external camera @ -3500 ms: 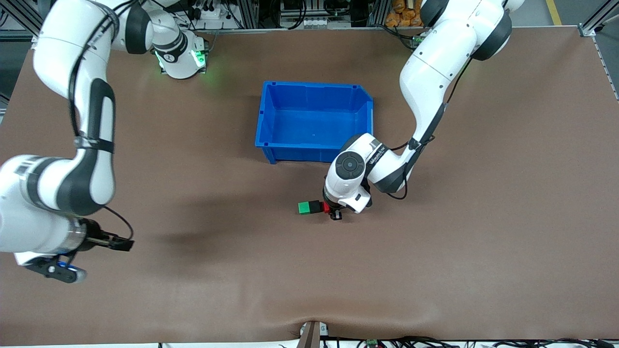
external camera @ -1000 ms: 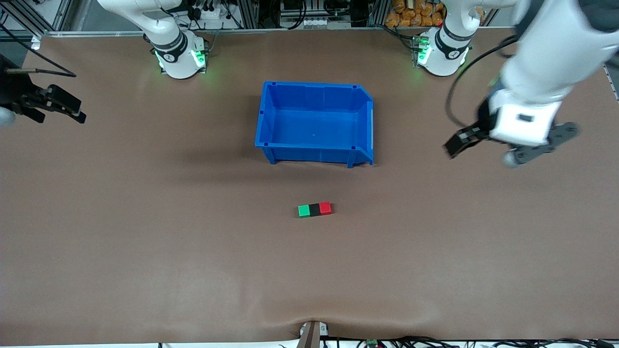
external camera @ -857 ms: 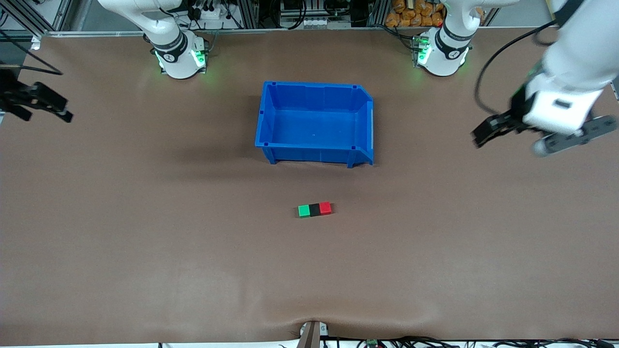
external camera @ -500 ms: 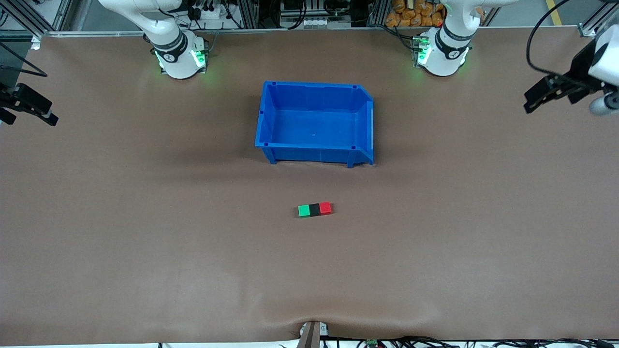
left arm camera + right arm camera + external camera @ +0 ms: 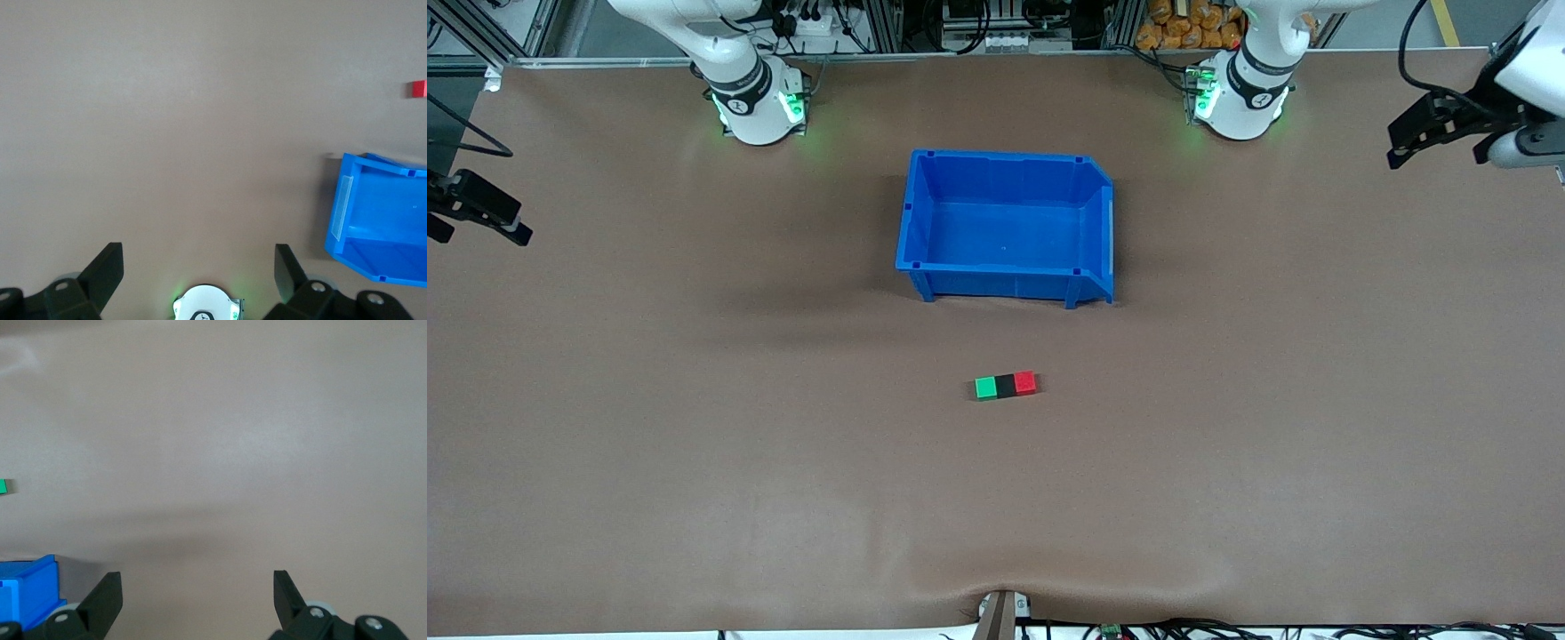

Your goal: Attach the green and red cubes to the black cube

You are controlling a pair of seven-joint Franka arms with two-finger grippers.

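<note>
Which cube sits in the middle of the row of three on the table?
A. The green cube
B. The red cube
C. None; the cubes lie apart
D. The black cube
D. In the front view the black cube lies between the green cube and the red cube, all three in one touching row, nearer the front camera than the blue bin.

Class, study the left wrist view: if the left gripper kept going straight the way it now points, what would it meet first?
Most likely bare table. The left gripper, fingers open, faces brown surface only; the blue bin and red cube sit off to one side of that line. Depth is hard to judge.
</note>
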